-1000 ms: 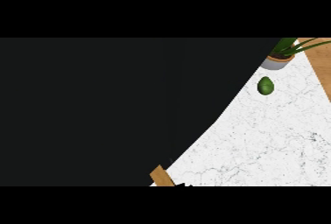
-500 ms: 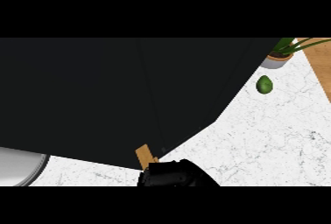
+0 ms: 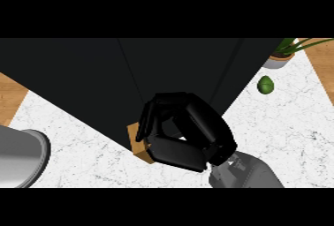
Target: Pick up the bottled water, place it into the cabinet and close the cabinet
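- Bottle: not visible, maybe hidden in hand or behind cabinet (image 3: 183, 66); can't tell.
- Likely light, smooth, slippery plastic w/ sloshing water; best taken round mid-body.
- Right hand (image 3: 186, 132): fingers curled at cabinet's near corner; what it grasps unclear.
- Left hand: out of view.
- Around: avocado (image 3: 265, 85) and plant (image 3: 282, 56) far right, grey part of my left arm near left.
- Cabinet blocks most of view.

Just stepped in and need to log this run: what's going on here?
One black hand, on a grey forearm rising from the lower edge, is up against the black cabinet, fingers curled by its wooden door handle. Which hand it is I cannot tell. No bottled water is visible. An avocado and a potted plant sit on the white marble counter. A grey rounded object shows at left.
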`<state>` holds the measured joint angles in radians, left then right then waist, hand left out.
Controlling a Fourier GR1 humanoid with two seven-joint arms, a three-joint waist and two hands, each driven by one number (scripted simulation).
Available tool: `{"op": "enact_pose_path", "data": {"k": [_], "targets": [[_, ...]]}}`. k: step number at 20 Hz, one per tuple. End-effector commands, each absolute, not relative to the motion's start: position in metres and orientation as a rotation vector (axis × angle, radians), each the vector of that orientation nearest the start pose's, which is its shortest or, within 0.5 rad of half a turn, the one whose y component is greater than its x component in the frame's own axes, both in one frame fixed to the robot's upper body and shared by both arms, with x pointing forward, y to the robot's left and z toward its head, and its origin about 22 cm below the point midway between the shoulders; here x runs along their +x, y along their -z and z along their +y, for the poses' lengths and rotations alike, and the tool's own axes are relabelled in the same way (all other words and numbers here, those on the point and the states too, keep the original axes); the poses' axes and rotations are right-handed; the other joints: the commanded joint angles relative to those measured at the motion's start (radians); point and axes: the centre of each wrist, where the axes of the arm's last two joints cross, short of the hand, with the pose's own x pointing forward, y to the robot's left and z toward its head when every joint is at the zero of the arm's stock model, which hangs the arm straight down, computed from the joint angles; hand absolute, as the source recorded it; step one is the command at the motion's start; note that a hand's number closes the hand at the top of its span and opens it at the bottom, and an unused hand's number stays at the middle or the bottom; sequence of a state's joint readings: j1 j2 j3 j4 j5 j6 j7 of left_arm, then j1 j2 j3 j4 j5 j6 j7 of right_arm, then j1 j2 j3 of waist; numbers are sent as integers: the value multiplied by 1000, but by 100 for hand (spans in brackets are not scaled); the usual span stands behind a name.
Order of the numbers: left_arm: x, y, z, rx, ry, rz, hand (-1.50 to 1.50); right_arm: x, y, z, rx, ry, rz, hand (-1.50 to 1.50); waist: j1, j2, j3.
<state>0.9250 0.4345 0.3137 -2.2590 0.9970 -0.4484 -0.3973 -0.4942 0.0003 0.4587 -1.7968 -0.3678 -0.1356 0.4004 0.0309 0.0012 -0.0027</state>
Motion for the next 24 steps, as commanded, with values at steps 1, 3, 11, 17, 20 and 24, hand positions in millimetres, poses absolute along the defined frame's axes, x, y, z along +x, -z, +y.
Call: {"op": "enact_pose_path", "data": {"k": [1,3,11,17,20,24], "targets": [[34,-95,377,-326,-243,-2007,-150,287,-153,-84,731,-336,-1603,150,-13,0,3],[36,-106,374,-326,-257,-2009,-150,319,-168,-117,746,-347,-1618,150,-13,5,3],[18,-112,382,-313,-253,-1990,-150,359,-170,-102,711,-411,-1571,150,-9,0,3],[20,-119,384,-345,-240,-2016,-150,389,-168,-116,715,-434,-1576,150,9,7,3],[18,-108,372,-363,-244,-1980,-150,383,-173,-90,736,-463,-1558,150,8,5,2],[31,-117,381,-386,-221,-1974,-150,378,-175,-67,801,-467,-1528,150,13,9,2]]}}
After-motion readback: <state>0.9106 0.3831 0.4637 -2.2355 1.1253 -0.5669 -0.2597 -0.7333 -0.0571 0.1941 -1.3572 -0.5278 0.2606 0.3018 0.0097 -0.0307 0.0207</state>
